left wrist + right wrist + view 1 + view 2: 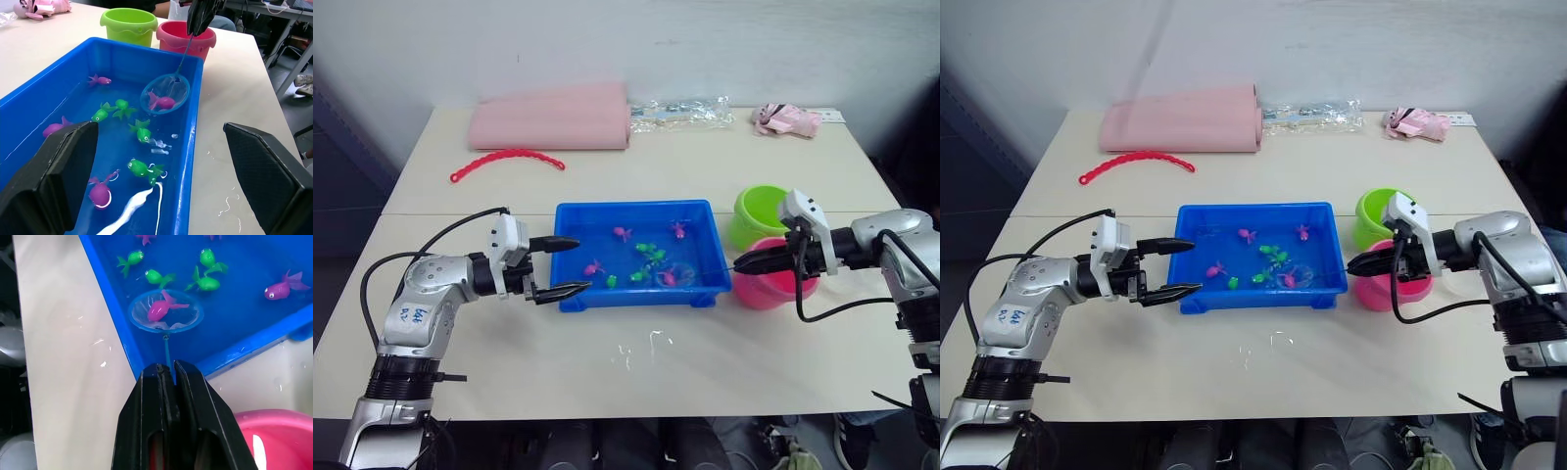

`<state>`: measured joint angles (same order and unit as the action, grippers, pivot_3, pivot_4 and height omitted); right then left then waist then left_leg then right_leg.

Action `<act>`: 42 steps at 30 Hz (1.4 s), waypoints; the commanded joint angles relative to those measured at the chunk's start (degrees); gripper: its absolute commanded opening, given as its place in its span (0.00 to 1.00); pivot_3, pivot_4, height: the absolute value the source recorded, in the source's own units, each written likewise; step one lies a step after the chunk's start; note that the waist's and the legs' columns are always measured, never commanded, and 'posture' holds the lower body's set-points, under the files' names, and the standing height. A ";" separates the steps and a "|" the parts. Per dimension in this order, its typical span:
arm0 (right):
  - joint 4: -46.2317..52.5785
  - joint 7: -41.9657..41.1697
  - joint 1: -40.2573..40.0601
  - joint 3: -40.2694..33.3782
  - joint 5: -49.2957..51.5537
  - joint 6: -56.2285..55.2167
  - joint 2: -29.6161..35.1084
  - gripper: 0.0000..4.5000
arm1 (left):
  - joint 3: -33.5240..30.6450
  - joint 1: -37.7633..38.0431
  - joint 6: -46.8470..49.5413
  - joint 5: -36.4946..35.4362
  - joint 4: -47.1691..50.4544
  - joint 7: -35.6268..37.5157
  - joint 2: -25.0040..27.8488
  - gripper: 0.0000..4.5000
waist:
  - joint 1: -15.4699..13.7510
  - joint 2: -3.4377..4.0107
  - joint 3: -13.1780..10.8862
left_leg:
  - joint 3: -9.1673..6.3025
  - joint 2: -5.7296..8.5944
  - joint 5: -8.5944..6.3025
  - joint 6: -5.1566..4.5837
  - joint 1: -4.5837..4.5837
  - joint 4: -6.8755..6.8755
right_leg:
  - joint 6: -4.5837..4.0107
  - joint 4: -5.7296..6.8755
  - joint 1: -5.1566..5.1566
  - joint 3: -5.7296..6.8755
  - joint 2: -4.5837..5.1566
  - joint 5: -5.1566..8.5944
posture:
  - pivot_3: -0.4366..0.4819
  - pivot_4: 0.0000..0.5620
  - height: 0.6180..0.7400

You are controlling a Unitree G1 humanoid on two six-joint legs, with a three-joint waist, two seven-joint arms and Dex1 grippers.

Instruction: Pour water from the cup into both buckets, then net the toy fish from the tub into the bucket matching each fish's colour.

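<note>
The blue tub (636, 210) sits mid-table holding water, several green toy fish (143, 133) and pink toy fish (622, 233). The net (182, 321) rests in the tub's right part with one pink fish (159, 311) inside its hoop. My right gripper (744, 262) is shut on the net's thin handle, just right of the tub and above the pink bucket (773, 290). The green bucket (761, 211) stands right behind the pink one. My left gripper (582, 264) is open at the tub's front left corner, holding nothing. The cup is mostly hidden by my right arm.
A folded pink cloth (553, 117), a red beaded strip (506, 159), a clear plastic bag (680, 113) and a small pink item (788, 119) lie along the back of the table. Water splashes (641, 348) mark the table in front of the tub.
</note>
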<state>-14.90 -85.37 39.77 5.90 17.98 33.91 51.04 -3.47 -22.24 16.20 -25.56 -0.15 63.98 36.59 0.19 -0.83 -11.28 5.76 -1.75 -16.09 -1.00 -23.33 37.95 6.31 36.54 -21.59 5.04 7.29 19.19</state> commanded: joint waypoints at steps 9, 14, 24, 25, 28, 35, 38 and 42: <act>9.01 5.13 -10.50 -13.73 6.04 -11.28 -1.12 0.00 | -2.57 -0.72 -1.55 -2.07 1.35 0.17 0.10 0.99 | -0.06 0.00 0.00 | 0.01 0.00 -0.01 -0.01 0.01 0.00 | 0.00 -0.02 0.01 -0.01 0.01 0.00 | 0.48 0.27 1.00; 14.76 10.34 -19.35 -20.44 5.92 -22.08 -4.13 0.00 | -1.33 -2.59 -1.91 -1.77 0.76 -0.40 -1.11 0.99 | -0.23 -0.01 0.00 | 0.00 0.01 0.00 -0.01 0.02 0.00 | 0.03 -0.02 0.04 0.00 0.00 -0.01 | 0.48 0.27 1.00; 26.83 18.78 -37.08 -33.77 7.69 -34.41 -7.34 0.00 | 1.47 -8.01 -0.46 -2.47 -1.36 0.74 -4.74 0.99 | -0.56 0.00 0.00 | 0.04 0.02 0.02 -0.02 0.08 0.02 | 0.14 -0.06 0.09 -0.09 -0.07 -0.07 | 0.48 0.27 1.00; 28.18 19.54 -39.08 -35.29 8.06 -34.51 -7.54 0.00 | 1.74 -8.47 -0.20 -2.59 -1.42 0.78 -5.18 0.99 | -0.96 0.00 0.00 | 0.03 0.01 0.03 -0.02 0.08 0.02 | 0.14 -0.06 0.09 -0.09 -0.10 -0.06 | 0.48 0.27 1.00; 32.00 21.64 -46.12 -40.77 8.94 -34.33 -8.14 0.00 | 2.69 -9.37 0.40 -2.62 -1.63 1.16 -6.34 0.99 | -1.44 0.00 0.00 | 0.05 0.01 0.02 -0.02 0.07 0.02 | 0.14 -0.05 0.10 -0.13 -0.13 -0.07 | 0.48 0.27 1.00; 32.20 25.44 -56.29 -51.81 8.25 -38.25 -10.23 0.00 | 4.54 -11.03 1.98 -2.87 -1.75 1.36 -9.28 0.99 | -1.56 0.00 0.01 | 0.10 0.04 0.01 -0.08 0.15 0.03 | 0.22 -0.24 0.14 -0.26 -0.13 -0.11 | 0.48 0.27 1.00; 29.54 25.66 -57.87 -53.20 5.11 -44.19 -10.40 0.00 | 5.24 -11.92 3.20 -3.19 -1.32 1.24 -10.55 0.99 | -1.45 0.00 0.01 | 0.11 0.03 0.00 -0.08 0.17 0.03 | 0.22 -0.23 0.14 -0.29 -0.14 -0.11 | 0.48 0.27 1.00; 24.63 27.51 -58.46 -53.60 -0.12 -53.31 -9.76 0.00 | 5.99 -12.43 4.44 -3.23 -0.27 1.08 -11.89 0.99 | -1.38 0.01 0.01 | 0.18 0.02 0.00 -0.08 0.21 0.02 | 0.22 -0.23 0.13 -0.37 -0.17 -0.11 | 0.48 0.27 1.00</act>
<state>10.65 -58.82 -18.42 -45.53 19.35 -15.00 40.86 2.50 -33.70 20.29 -27.64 -2.69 65.07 24.93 -1.19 -0.82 -11.26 5.96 -1.72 -16.09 -1.08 -23.12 37.96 6.53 36.31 -21.47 4.65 7.12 19.08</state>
